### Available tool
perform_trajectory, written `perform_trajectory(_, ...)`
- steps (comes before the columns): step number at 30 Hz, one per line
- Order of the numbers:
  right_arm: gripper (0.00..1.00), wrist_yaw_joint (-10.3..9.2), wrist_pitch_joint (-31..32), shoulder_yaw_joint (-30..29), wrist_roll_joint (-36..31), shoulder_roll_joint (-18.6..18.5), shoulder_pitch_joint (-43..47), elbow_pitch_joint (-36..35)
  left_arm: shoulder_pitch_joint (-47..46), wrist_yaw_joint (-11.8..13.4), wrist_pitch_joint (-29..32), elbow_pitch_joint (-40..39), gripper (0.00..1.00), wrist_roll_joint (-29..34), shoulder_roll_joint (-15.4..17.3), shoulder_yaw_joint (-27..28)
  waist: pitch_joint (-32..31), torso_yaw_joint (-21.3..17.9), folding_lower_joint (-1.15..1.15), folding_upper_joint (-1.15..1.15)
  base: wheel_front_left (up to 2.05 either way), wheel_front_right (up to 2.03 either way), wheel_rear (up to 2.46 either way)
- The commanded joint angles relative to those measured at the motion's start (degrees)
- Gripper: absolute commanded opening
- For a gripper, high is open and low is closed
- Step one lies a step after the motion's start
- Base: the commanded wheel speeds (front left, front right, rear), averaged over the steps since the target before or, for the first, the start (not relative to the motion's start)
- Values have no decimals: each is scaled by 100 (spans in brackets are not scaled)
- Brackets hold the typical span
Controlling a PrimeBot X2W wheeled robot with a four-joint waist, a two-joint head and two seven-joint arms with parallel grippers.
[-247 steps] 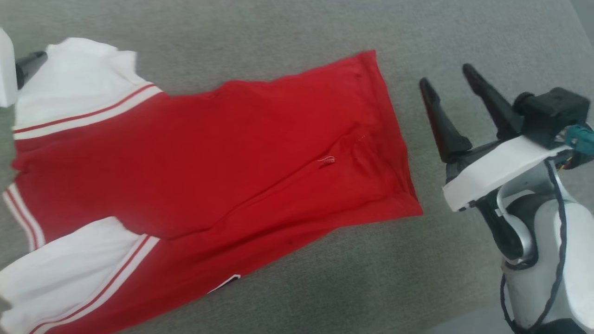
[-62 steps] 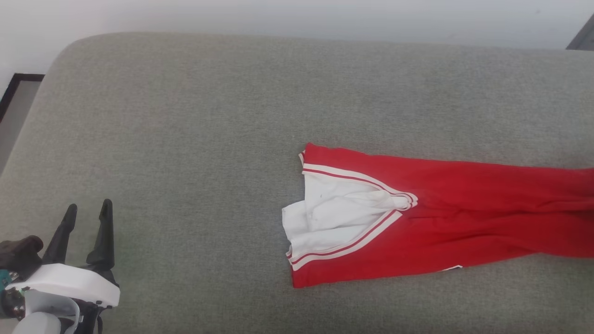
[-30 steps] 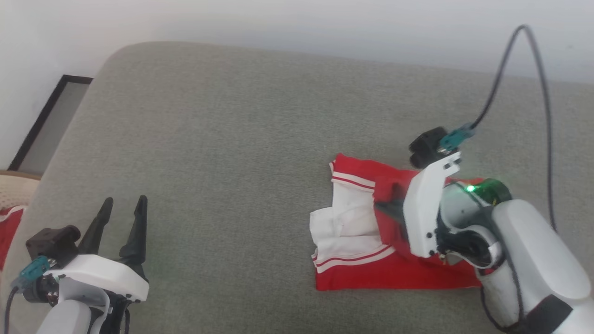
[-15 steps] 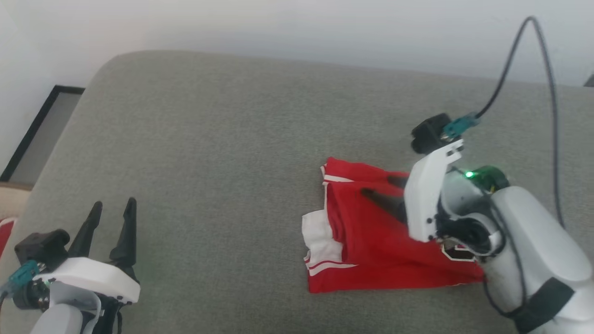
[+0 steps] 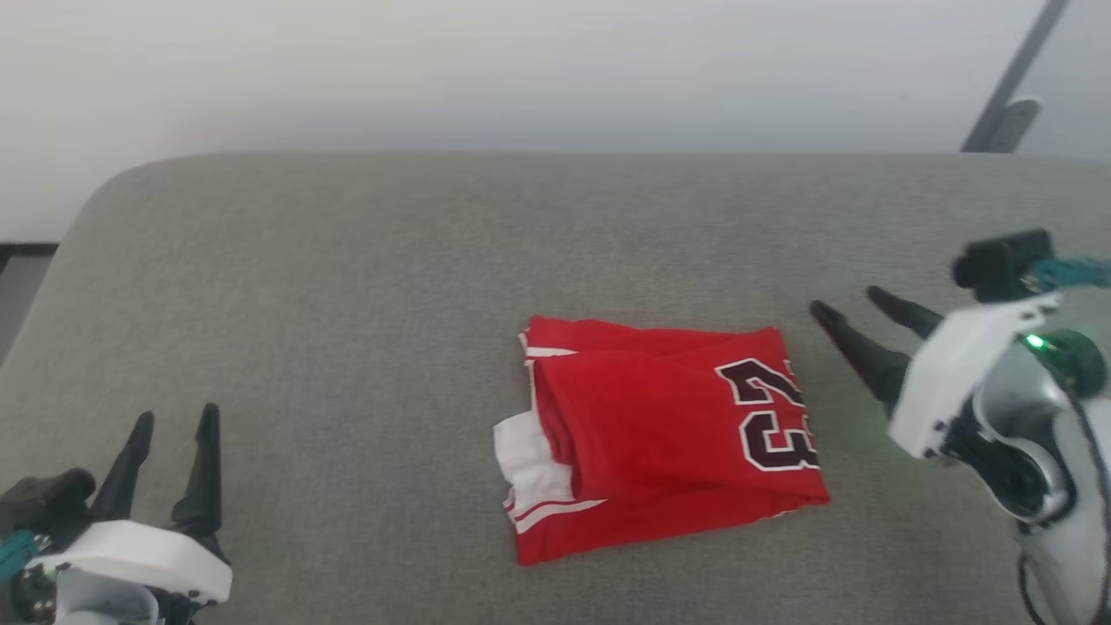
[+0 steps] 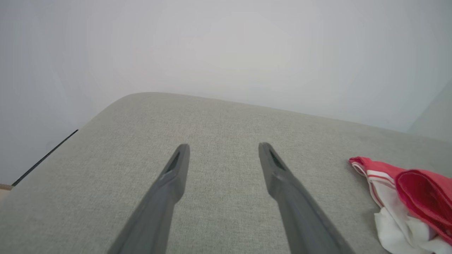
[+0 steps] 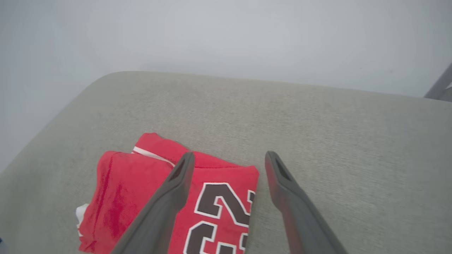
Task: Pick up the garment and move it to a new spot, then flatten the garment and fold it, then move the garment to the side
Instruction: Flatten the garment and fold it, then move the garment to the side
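One folded garment (image 5: 660, 434) lies between the left gripper (image 5: 175, 415) and right gripper (image 5: 844, 301), each with fingers spread, empty.

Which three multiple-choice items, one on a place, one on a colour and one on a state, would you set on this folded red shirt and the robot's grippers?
1. Where does the folded red jersey shirt lie?
A. In the left gripper's fingers
B. On the grey fabric cushion
C. On a wooden floor

2. What colour are the shirt's large digits?
A. Yellow
B. Blue
C. Dark with a white outline

3. How is the right gripper?
A. Open, holding nothing
B. Shut on the shirt
C. Shut on a cable

Key: 1 B, the shirt rests flat on the cushion; 2 C, the head view shows dark, white-edged digits; 3 A, its fingers stand apart beside the shirt.
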Motion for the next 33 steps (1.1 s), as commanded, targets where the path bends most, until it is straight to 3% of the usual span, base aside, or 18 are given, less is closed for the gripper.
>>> perform_trajectory(1, 100, 3, -182, -87, -40, -54, 133, -35, 87, 9, -23, -28, 100, 77, 8, 59, -92, -141, 0, 0, 0, 0, 0)
perform_trajectory(14, 100, 3, -2055, -488, -323, -366, 1133, 254, 541, 20, -23, -154, 100, 317, -2, 441, -435, -491, 0, 0, 0, 0, 0)
perform_trajectory(33, 100, 3, -2628, -600, -399, -352, 1475, 555, 651, -100, -24, -103, 100, 476, -56, 596, -547, -422, 0, 0, 0, 0, 0)
